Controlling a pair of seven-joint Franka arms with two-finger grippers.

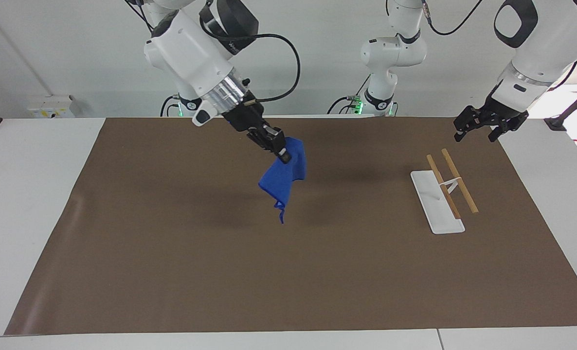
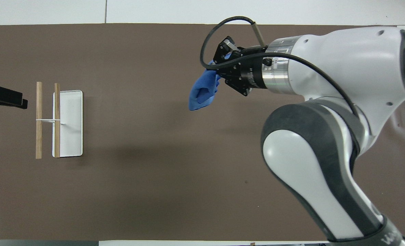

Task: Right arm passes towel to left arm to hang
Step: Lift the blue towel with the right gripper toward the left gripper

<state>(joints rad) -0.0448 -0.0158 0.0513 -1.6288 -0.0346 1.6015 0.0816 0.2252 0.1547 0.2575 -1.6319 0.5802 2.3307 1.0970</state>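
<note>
Handover approach: right gripper clamps bright blue soft towel mid-table; left gripper, jaws wide, waits; next it must reach in.

A white robot arm, the right arm, is reaching in over a brown mat. Its black right gripper is pinching a blue towel, which is hanging bunched just below the fingertips, clear of the mat. Well away from that gripper, toward the left arm's end of the table, a white-based rack with two wooden rails is sitting, and the left gripper is waiting just beside it.
</note>
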